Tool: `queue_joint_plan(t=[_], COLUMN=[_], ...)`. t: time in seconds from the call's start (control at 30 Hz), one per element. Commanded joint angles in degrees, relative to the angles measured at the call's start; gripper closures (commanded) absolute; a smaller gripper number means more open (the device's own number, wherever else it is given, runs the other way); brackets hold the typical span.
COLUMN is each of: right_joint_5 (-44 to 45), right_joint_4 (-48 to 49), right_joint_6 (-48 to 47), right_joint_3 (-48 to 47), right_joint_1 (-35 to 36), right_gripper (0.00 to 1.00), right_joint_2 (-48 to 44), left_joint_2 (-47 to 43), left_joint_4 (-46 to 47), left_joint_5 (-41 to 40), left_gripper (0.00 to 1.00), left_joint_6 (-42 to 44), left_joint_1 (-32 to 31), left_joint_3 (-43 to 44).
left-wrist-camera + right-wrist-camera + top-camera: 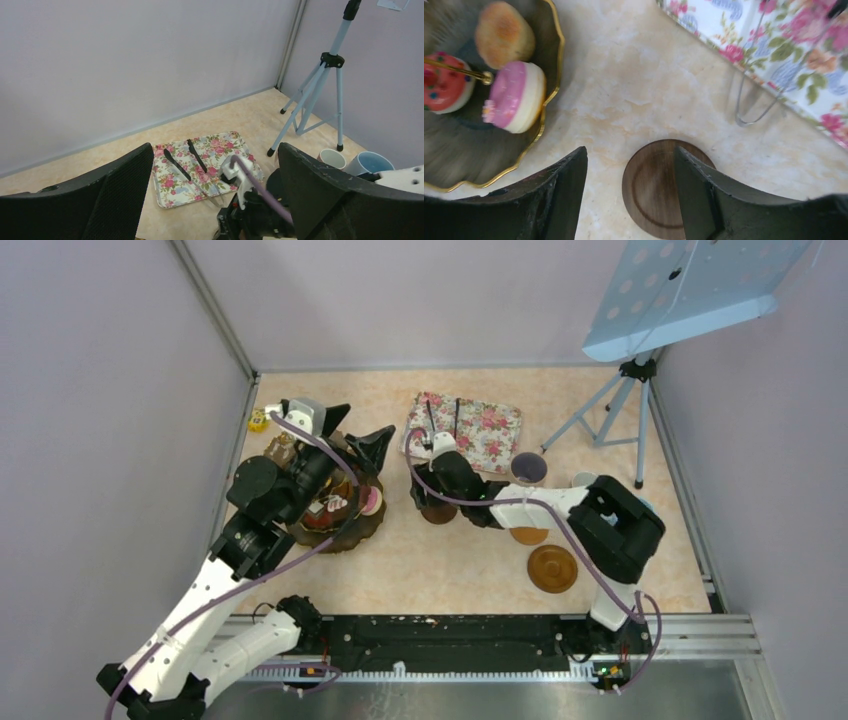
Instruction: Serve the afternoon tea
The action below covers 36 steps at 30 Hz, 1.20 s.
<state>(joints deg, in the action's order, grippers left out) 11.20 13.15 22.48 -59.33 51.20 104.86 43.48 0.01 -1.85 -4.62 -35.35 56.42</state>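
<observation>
Toy cakes sit on a dark gold-rimmed stand: a pink-and-white cake, a red cake and a round orange-brown biscuit. My left gripper hovers over the stand, open and holding nothing. My right gripper stands open just right of the stand, low over a round brown wooden disc, with nothing between its fingers. A lilac mug stands behind the right arm. A small white cup and a light-blue mug stand at the right.
The rose-patterned tray with black tongs lies at the back centre. Two more wooden discs lie near the right arm's base. A tripod stands at the back right. A small yellow item sits by the left wall.
</observation>
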Motion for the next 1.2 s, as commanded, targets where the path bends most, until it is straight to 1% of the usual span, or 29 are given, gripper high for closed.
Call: queue_joint_plan(t=[0.0, 0.1, 0.27, 0.4, 0.47, 0.53, 0.6, 0.73, 0.83, 0.9, 0.97, 1.03, 1.17], right_joint_5=[-0.9, -0.1, 5.5, 14.2, 19.4, 25.8, 29.2, 27.5, 25.6, 21.2, 19.7, 18.7, 18.8], right_joint_4=[-2.1, -3.3, -13.7, -24.3, -27.7, -31.2, -34.6, -36.1, -36.5, -36.1, -38.3, -37.7, -32.7], right_joint_6=[-4.6, -5.1, -4.5, -2.7, -1.8, 0.9, 2.8, 3.9, 5.8, 6.3, 9.4, 10.7, 13.4], right_joint_3=[2.4, 7.8, 14.6, 19.3, 21.7, 23.1, 23.3, 20.9, 17.0, 14.3, 11.2, 10.0, 11.3], right_joint_1=[-0.2, -0.2, -0.1, -0.2, -0.3, -1.4, -4.5, -13.2, -18.0, -21.1, -22.9, -23.5, -23.6], right_gripper=[0.37, 0.35, 0.35, 0.34, 0.31, 0.28, 0.24, 0.24, 0.25, 0.25, 0.26, 0.27, 0.37], right_joint_2=[-13.6, -22.3, -36.7, -50.2, -56.0, -60.7, -62.9, -61.5, -56.1, -51.5, -46.5, -43.1, -39.8], left_joint_2=[1.1, 1.4, 2.1, 2.8, 2.9, 3.5, 4.2, 4.2, 4.8, 4.6, 4.5, 4.4, 3.9], left_joint_4=[2.5, 3.0, 2.9, 2.5, 2.8, 3.0, 2.2, 2.9, 2.0, 2.0, 2.3, 2.1, 2.0], left_joint_5=[-0.4, -0.5, -0.5, -0.8, 0.0, -0.1, -0.2, 0.3, 0.3, 0.4, 0.4, 0.5, 0.5], left_gripper=[0.01, 0.01, 0.01, 0.01, 0.01, 0.01, 0.01, 0.01, 0.01, 0.01, 0.01, 0.01, 0.01], left_joint_6=[0.7, 0.9, 1.1, 1.1, 0.9, 0.9, 0.8, 0.3, 0.2, -0.1, -0.1, 0.0, 0.0], left_joint_1=[0.0, 0.0, 0.2, 0.4, 0.5, 0.6, 0.6, 0.6, 0.7, 0.6, 0.7, 0.6, 0.7], left_joint_3=[-0.3, -0.7, -0.7, -0.5, -0.5, -0.6, 0.0, -0.1, 0.5, 0.3, 0.1, 0.2, 0.0])
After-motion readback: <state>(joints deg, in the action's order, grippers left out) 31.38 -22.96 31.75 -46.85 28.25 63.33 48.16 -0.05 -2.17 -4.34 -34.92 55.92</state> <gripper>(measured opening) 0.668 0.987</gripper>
